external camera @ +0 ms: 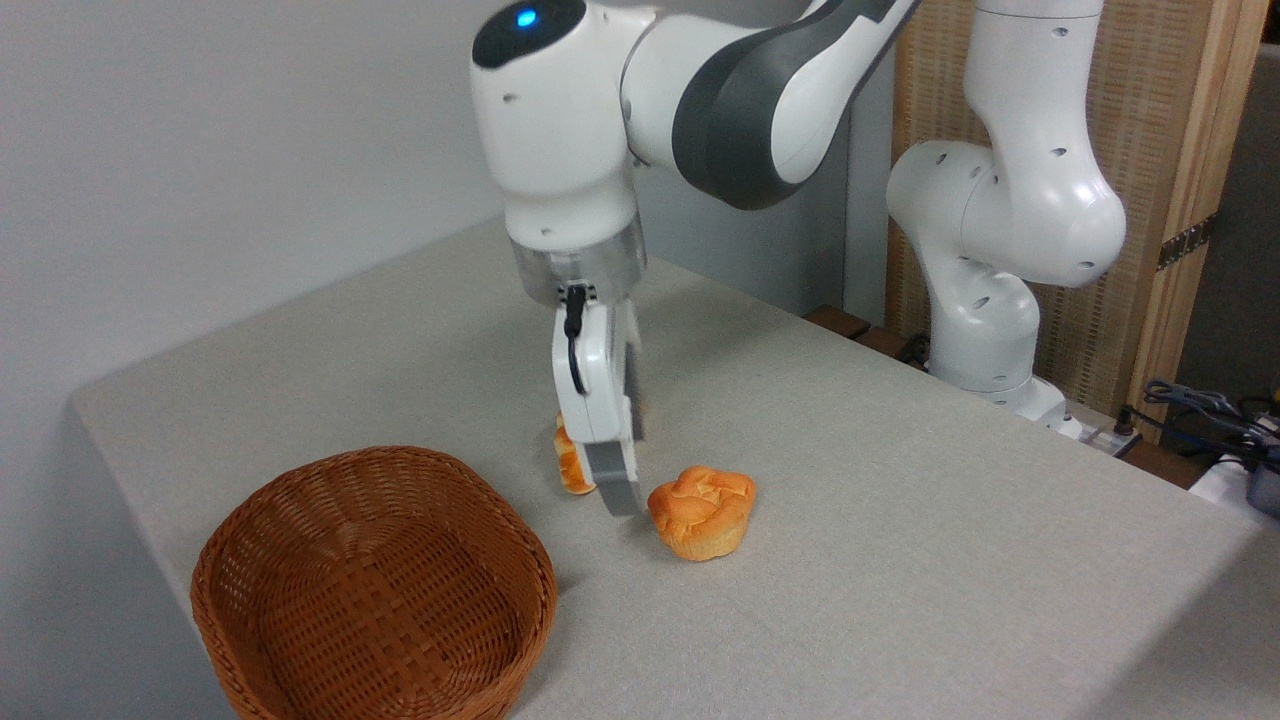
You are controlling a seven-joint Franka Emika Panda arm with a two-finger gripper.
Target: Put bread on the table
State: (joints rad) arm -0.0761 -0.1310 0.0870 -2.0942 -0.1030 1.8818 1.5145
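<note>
The bread (702, 511), a small orange-golden bun with a knotted top, sits on the grey-beige table (900, 520) with nothing holding it. My gripper (619, 498) points straight down just left of the bun, its tip close to the cloth and a small gap from the bun. I see the gripper edge-on: one grey finger (614, 485) faces the camera and covers the other, so the gap between the fingers is hidden. A second golden bread piece (572, 462) shows behind the gripper on its left side, mostly hidden.
A brown woven wicker basket (372, 590) stands at the front left, and nothing shows inside it. The arm's white base (985, 320) rises at the table's far right edge, with cables (1200, 410) and a wooden screen beyond.
</note>
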